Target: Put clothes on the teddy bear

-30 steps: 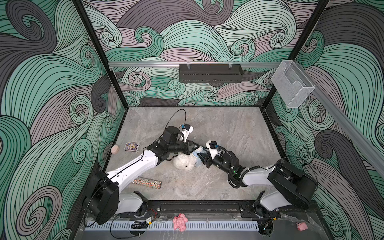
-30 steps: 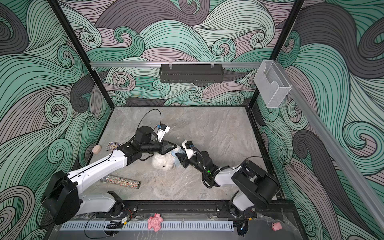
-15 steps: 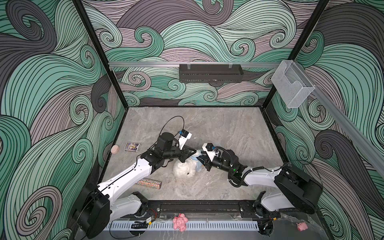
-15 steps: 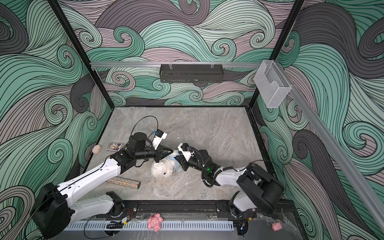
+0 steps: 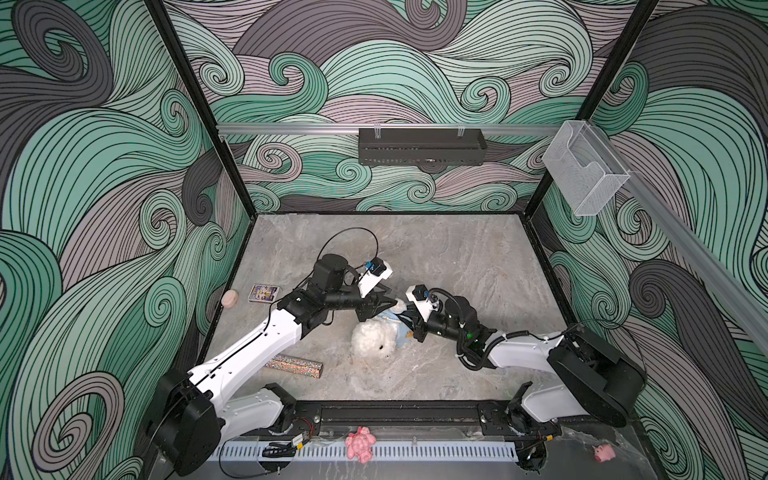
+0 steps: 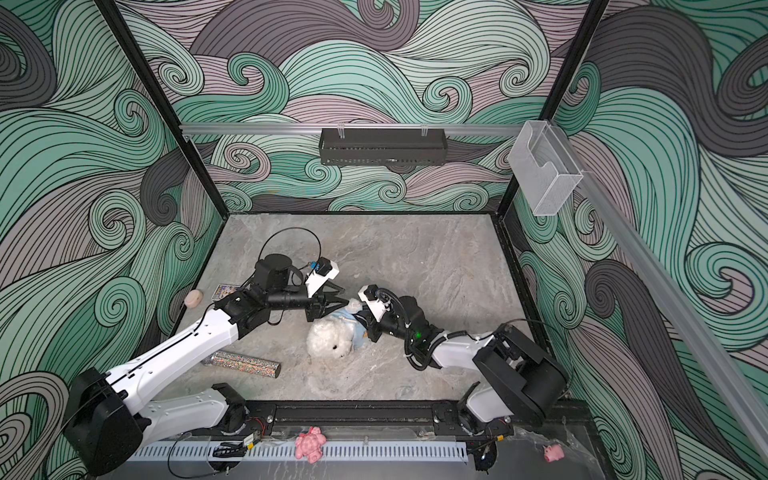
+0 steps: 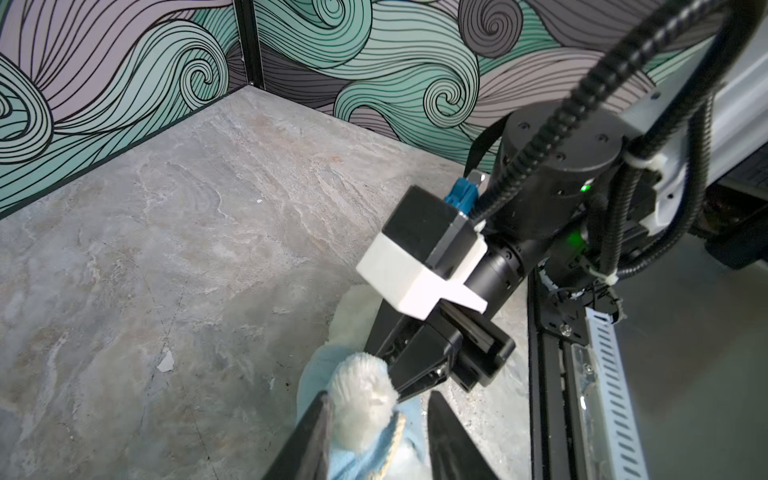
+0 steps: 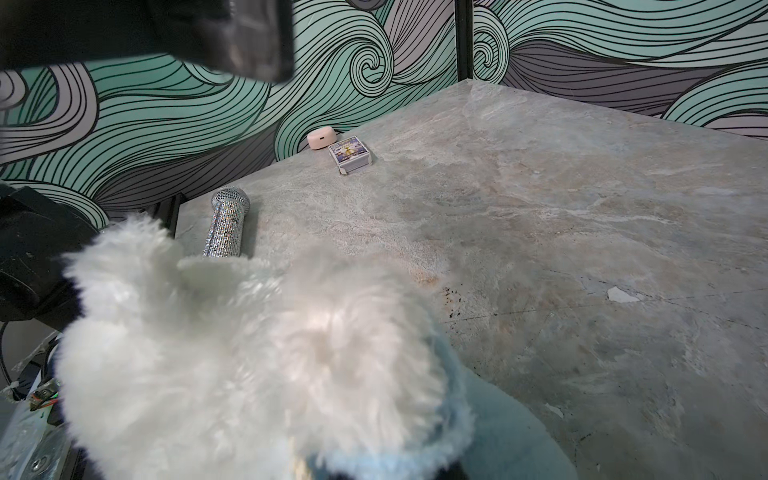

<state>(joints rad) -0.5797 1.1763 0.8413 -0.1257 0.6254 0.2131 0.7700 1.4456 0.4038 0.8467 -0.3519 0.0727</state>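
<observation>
White plush: the fluffy white teddy bear (image 5: 372, 343) lies on the grey marble-patterned tabletop (image 5: 436, 257), about mid-table and toward the near edge, between the two arms. Its head points near-left. A light-blue fabric garment (image 5: 400, 337) covers the body on the far-right side of the head. One white paw (image 7: 361, 386) projects from a blue sleeve.

Left gripper (image 7: 380, 395): jaws moderately apart, straddling that paw. One finger touches the fur, the other stands clear; nothing is clamped.

Right gripper (image 7: 397, 388): jaws narrow, tips meeting on the garment's edge just beside the paw, pinching cloth. In the right wrist view fur hides its fingertips.

A glittery silver cylinder (image 5: 294, 365) lies left of the bear, beside the left arm. A small printed card box (image 5: 263, 293) and a pale pink rounded case (image 5: 229, 298) sit near the table's left edge.
</observation>
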